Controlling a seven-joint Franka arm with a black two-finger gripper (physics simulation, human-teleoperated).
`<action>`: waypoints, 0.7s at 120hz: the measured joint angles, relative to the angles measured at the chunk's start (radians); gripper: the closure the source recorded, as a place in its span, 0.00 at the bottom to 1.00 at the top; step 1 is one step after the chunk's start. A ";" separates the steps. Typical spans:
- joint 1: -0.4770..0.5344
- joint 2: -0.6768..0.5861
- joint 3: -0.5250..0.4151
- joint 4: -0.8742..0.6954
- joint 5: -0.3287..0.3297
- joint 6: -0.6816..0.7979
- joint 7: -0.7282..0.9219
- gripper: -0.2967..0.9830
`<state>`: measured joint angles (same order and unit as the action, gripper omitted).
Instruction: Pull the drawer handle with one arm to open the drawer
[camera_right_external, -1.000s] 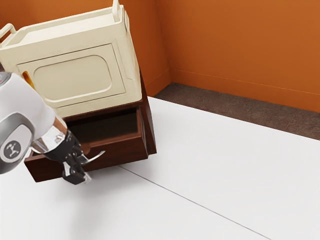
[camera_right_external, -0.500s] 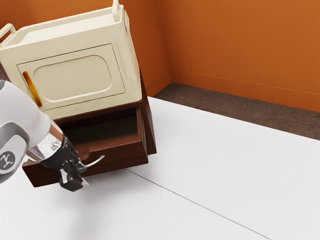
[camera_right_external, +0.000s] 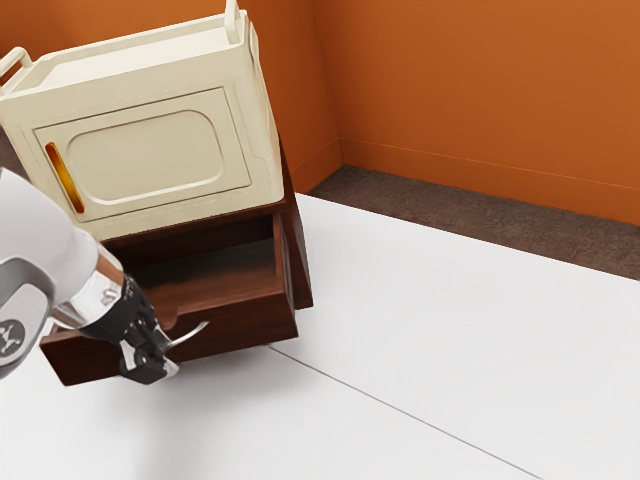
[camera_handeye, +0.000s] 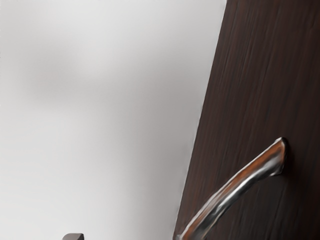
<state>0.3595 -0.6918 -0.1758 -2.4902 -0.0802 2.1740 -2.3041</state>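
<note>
Drawer (camera_right_external: 245, 320) slides farther out; your gripper (camera_right_external: 168, 358) at curved metal handle (camera_right_external: 191, 334), you cannot tell whether wide or narrow.

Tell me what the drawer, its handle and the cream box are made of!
The drawer looks like dark wood with a soft sheen: fine streaks run along its front. Its handle seems to be polished metal, since it shows bright reflections. The cream box could be smooth plastic, from its rounded edges and even color, or painted metal.
</note>
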 joint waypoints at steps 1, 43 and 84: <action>0.001 0.000 -0.001 -0.001 -0.002 -0.001 0.000 0.48; 0.008 -0.017 -0.025 -0.012 -0.041 -0.017 0.007 0.50; 0.009 -0.033 -0.035 -0.017 -0.041 -0.020 0.000 0.50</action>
<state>0.3682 -0.7246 -0.2104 -2.5070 -0.1213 2.1536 -2.3042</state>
